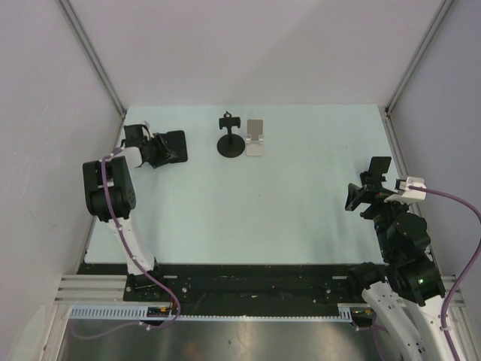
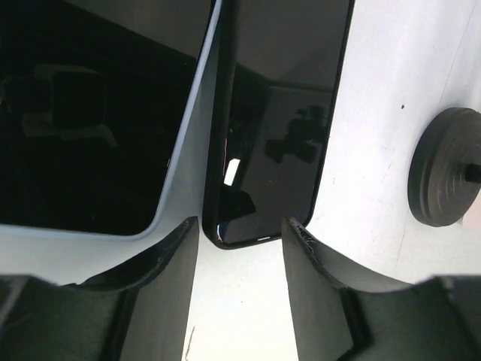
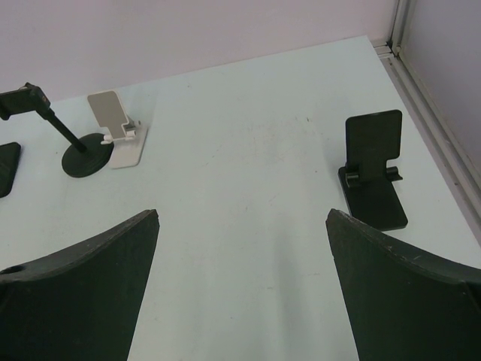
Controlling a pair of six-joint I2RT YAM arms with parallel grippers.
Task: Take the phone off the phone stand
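A black phone [image 2: 282, 113] lies on the table at the far left [image 1: 174, 146], off every stand. My left gripper [image 2: 240, 226] is open, its fingertips on either side of the phone's near end and not pressing it; in the top view that gripper [image 1: 158, 153] sits just left of the phone. Three stands show: a white phone stand [image 1: 255, 137] at the back middle, a black pole stand on a round base [image 1: 230, 140] beside it, and a black folding stand [image 3: 372, 167] at the right. None carries a phone. My right gripper [image 3: 242, 218] is wide open over bare table.
A second dark glossy slab with a pale rim [image 2: 90, 120] lies just left of the phone. The pole stand's round base [image 2: 443, 177] is to the phone's right. White walls close the table on three sides, and the black folding stand [image 1: 379, 167] stands close to my right gripper [image 1: 358, 194].
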